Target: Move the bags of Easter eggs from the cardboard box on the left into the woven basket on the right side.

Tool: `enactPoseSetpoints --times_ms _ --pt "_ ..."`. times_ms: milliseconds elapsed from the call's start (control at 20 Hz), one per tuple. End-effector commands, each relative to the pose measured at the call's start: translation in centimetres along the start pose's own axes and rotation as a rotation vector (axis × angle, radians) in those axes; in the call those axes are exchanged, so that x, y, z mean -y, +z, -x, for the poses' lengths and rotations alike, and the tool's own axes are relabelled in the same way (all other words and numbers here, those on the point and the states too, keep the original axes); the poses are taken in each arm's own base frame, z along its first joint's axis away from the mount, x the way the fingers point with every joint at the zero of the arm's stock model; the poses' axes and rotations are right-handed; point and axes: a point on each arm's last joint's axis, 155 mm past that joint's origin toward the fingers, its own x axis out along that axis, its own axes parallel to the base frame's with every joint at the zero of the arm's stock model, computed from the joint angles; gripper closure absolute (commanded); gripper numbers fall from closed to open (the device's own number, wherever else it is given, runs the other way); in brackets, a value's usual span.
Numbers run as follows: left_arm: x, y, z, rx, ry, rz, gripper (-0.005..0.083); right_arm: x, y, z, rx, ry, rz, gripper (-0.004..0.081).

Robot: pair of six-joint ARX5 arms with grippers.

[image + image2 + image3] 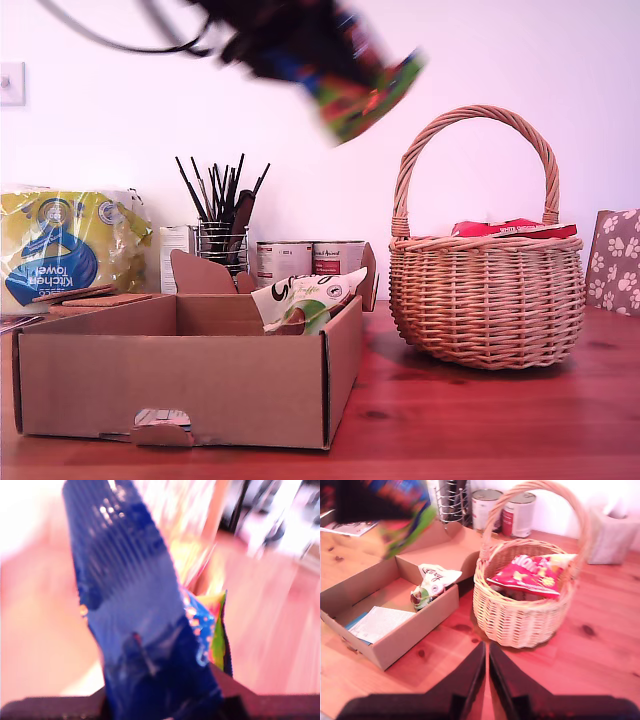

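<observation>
Blue bag (pixel 150 645) hangs pinched in our first gripper (pixel 160 700) — jaws clamped on its lower edge in the first wrist view, crinkly foil w/ a green-yellow edge showing beside it. In the exterior view that same bag (pixel 365 85) is a motion-blurred streak high in the air, above the gap between box and basket, the arm over it blurred too. White bag (pixel 305 298) w/ green and black print sits in the box (pixel 180 385), leaning at the box's far corner on the exterior view's right; second wrist view shows it (pixel 431 584) against the box wall nearest the basket, apart from a pale flat paper (pixel 382 622) lying on the box floor. Basket (pixel 487 300) stands on the wooden table (pixel 480 430), just beside the box on the exterior view's right, not touching it. A red snack bag (pixel 532 575) already lies across the basket's inside, its edge poking above the rim. Our second gripper (pixel 487 680) hovers over the table in front of the basket — jaws pressed nearly together, only a thin slit between, nothing held. Behind the box: a kitchen towel pack (pixel 65 245), a wire holder w/ dark sticks (pixel 220 215), two tins (pixel 310 262). A paw-print fabric item (pixel 615 260) sits at the exterior view's right edge.
</observation>
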Motion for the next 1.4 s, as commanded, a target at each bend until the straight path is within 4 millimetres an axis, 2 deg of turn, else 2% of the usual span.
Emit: enactPoseSetpoints --times_ms 0,150,350,800,950,1100,1200,1250,1350 --pt "0.1 0.4 -1.8 0.060 0.004 -0.005 0.0669 0.2 1.4 1.4 0.048 -0.005 -0.013 0.0783" --pt "1.1 1.4 -4.4 0.168 0.000 -0.003 0.0669 0.3 2.4 2.6 0.077 -0.005 -0.015 0.0783" --pt "0.7 1.9 -7.4 0.298 0.065 -0.018 0.0669 0.3 2.4 2.8 0.075 -0.004 -0.015 0.0783" --pt "-0.8 0.1 -15.5 0.247 0.094 -0.021 0.0668 0.3 2.2 2.7 0.065 -0.004 -0.014 0.0783" --pt "-1.1 -3.4 -18.4 0.133 0.092 -0.015 0.0665 0.3 2.2 2.7 0.065 -0.002 -0.014 0.0783" --pt "-1.1 -8.7 -20.2 -0.012 0.086 -0.002 0.0664 0.3 2.2 2.7 0.065 -0.003 -0.014 0.0783" --pt "-0.9 -12.7 -20.3 -0.147 0.078 0.010 0.0664 0.3 2.2 2.7 0.066 -0.002 -0.014 0.0783" --pt "-0.9 -13.9 -20.1 -0.195 0.075 0.014 0.0664 0.3 2.2 2.7 0.065 -0.002 -0.014 0.0782" --pt "-0.9 -14.5 -19.9 -0.223 0.075 0.014 0.0664 0.3 2.2 2.7 0.066 -0.003 -0.014 0.0782"
